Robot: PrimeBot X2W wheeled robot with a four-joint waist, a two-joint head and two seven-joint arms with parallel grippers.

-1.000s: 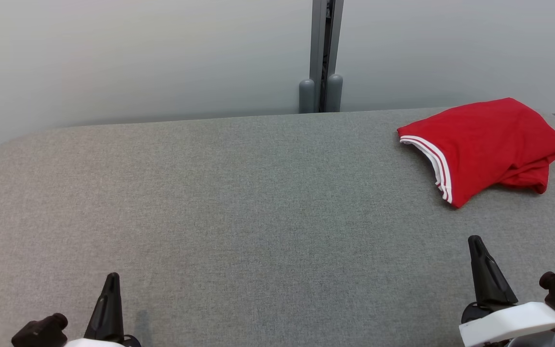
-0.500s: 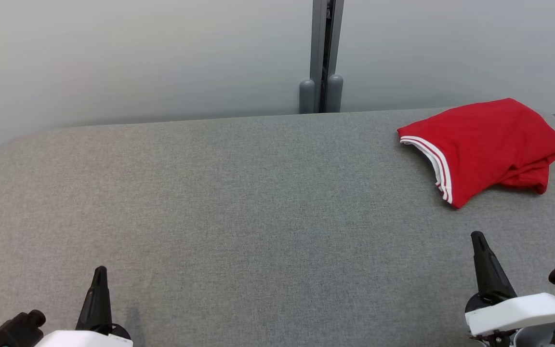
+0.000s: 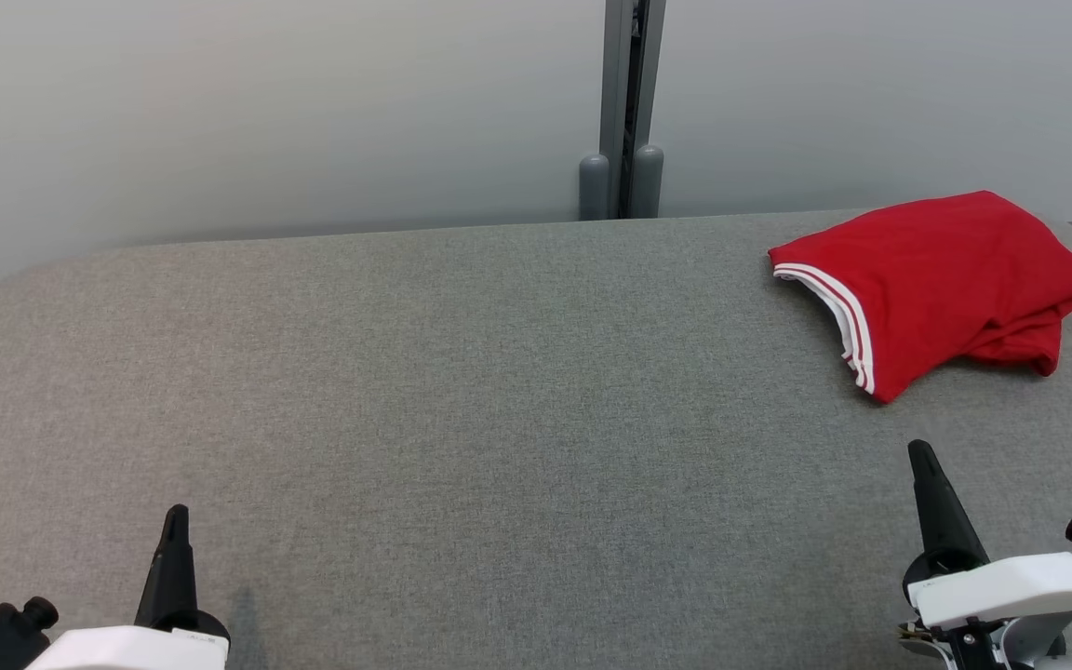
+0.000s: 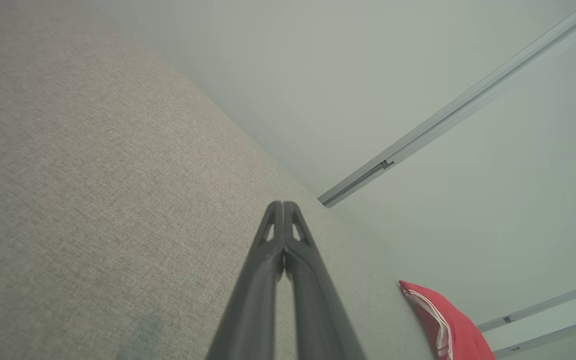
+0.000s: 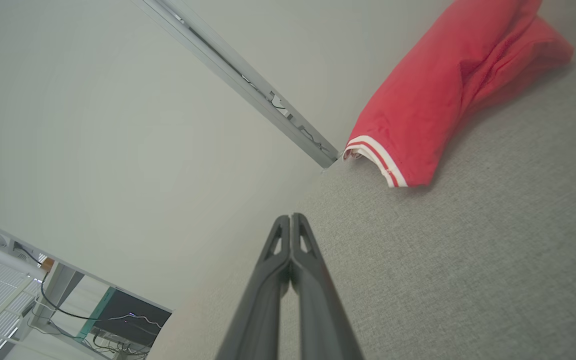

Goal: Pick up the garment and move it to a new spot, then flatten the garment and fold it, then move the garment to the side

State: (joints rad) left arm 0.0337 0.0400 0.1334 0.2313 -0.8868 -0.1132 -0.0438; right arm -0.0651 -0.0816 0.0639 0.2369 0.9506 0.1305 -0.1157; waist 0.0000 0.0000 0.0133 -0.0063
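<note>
left end effector (image 3: 174, 517): low at the left, over the near part of the surface, well apart from the shirt. Left wrist view shows its two dark fingers (image 4: 263, 280) pressed together tip to tip, nothing between them.
surface (image 3: 499, 372): grey woven fabric top with rounded far corners, runs the full width.
wall (image 3: 266, 112): pale panels behind the surface's far edge.
post (image 3: 627, 93): grey upright strip between the wall panels, just right of centre. Two rounded grey caps (image 3: 594, 186) at its foot, at the surface's far edge.
red shirt (image 3: 936, 279): folded into a compact bundle, lying on the surface at the far right corner. White-striped cuff (image 3: 838, 312) faces left and toward the robot. A looser red fold sticks out at the near right side.
right end effector (image 3: 919, 456): low at the right, on the near side of the red shirt, apart from it, tip pointing roughly toward it. Right wrist view shows the fingers closed flat against each other, empty.
</note>
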